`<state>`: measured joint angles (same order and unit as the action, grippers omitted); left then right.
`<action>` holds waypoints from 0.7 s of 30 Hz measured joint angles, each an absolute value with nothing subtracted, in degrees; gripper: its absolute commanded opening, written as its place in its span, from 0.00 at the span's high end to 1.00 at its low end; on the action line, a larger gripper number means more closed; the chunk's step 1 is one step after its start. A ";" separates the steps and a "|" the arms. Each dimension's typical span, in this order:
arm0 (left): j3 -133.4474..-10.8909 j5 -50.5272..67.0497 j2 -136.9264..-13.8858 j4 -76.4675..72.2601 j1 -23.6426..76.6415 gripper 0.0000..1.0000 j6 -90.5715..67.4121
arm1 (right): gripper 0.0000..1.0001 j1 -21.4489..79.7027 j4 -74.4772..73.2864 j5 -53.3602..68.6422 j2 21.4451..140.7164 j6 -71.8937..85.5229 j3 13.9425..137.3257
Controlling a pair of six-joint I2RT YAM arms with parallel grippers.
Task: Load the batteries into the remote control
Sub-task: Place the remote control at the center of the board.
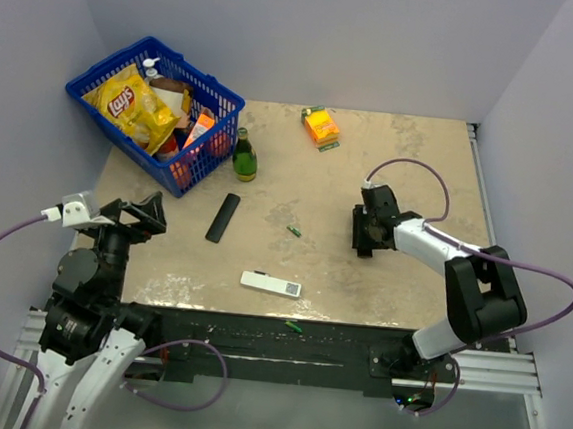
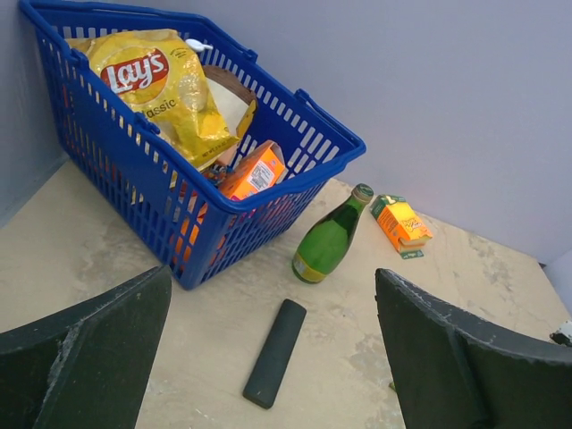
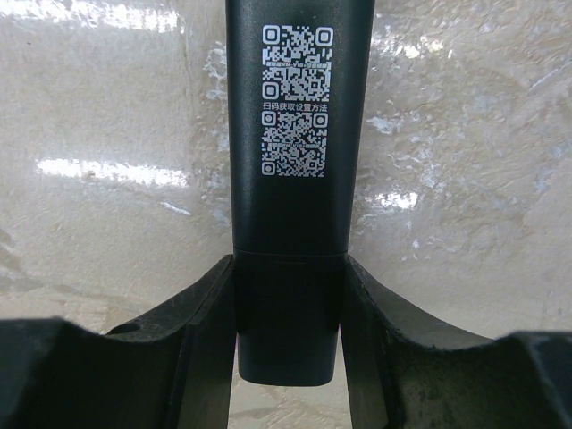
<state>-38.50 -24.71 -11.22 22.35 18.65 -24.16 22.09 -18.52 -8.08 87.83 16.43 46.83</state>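
A slim black remote control [image 1: 223, 217] lies flat on the table below the green bottle; it also shows in the left wrist view [image 2: 275, 352]. One green battery [image 1: 294, 231] lies mid-table, and another [image 1: 294, 327] lies on the black front rail. My left gripper [image 1: 154, 215] is open and empty, above the table's left side, with the remote ahead between its fingers [image 2: 107, 349]. My right gripper [image 1: 363, 231] is shut on a second black remote-shaped bar [image 3: 295, 134] with white QR codes, held near its end, low over the table.
A blue basket [image 1: 222, 93] of snacks stands at the back left, with a green glass bottle [image 1: 244, 157] beside it. An orange box [image 1: 320, 125] lies at the back centre. A flat white remote [image 1: 270, 284] lies near the front edge. Grey walls close three sides.
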 measured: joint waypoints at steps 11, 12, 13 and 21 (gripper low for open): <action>-38.46 -22.81 -11.22 22.31 16.49 0.00 -23.29 | 0.51 22.04 -17.96 -6.61 89.58 15.35 46.94; -38.44 -22.74 -11.22 22.33 16.49 0.00 -23.29 | 0.48 22.04 -17.96 -6.61 89.62 15.35 46.96; -38.37 -22.72 -11.22 22.31 16.49 0.00 -23.27 | 0.41 22.04 -17.93 -6.48 89.62 15.33 47.00; -38.22 -22.50 -11.27 22.31 16.14 0.00 -23.14 | 0.02 22.04 -18.13 -6.44 89.03 15.44 47.03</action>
